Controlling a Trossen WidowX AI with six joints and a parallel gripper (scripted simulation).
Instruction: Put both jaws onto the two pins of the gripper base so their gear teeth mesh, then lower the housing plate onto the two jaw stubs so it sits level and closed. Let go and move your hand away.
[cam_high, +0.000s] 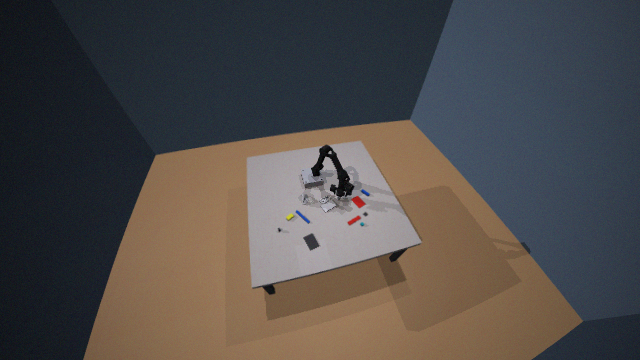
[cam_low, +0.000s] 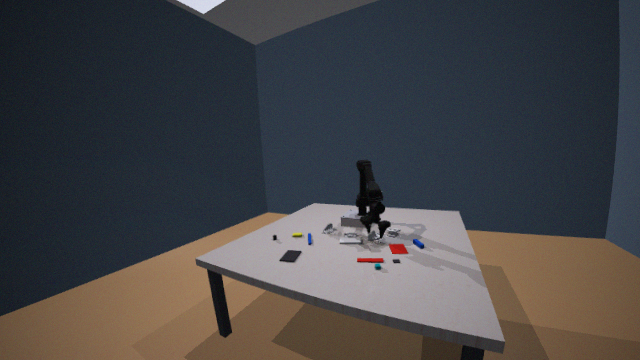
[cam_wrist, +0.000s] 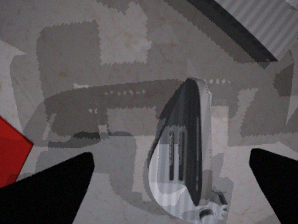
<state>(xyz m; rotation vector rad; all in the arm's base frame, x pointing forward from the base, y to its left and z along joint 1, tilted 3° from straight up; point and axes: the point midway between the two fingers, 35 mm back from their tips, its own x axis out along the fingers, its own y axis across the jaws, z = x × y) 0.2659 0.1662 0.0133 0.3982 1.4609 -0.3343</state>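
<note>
My gripper (cam_high: 343, 196) (cam_low: 376, 235) (cam_wrist: 172, 159) is open and empty, pointing down. A grey-white jaw (cam_wrist: 182, 160) lies on the table between and below the spread fingertips in the wrist view, its holed, toothed end at the bottom. A ribbed white plate (cam_high: 328, 207) (cam_low: 350, 242) (cam_wrist: 260, 25), seemingly the housing plate, lies beside it. A rounded grey part (cam_high: 324, 199) (cam_low: 351, 234) lies behind that plate, possibly the gripper base. Another grey part (cam_high: 305, 199) (cam_low: 328, 229) is farther left, and one more (cam_low: 394, 232) is behind right of my gripper. Which is the second jaw is too small to tell.
A red plate (cam_high: 358, 202) (cam_low: 398, 249) (cam_wrist: 12, 150) lies near the jaw. Around are blue blocks (cam_high: 365, 192) (cam_high: 302, 216), a red bar (cam_high: 354, 220), a yellow block (cam_high: 290, 217), a dark plate (cam_high: 311, 242) and a teal piece (cam_low: 378, 266).
</note>
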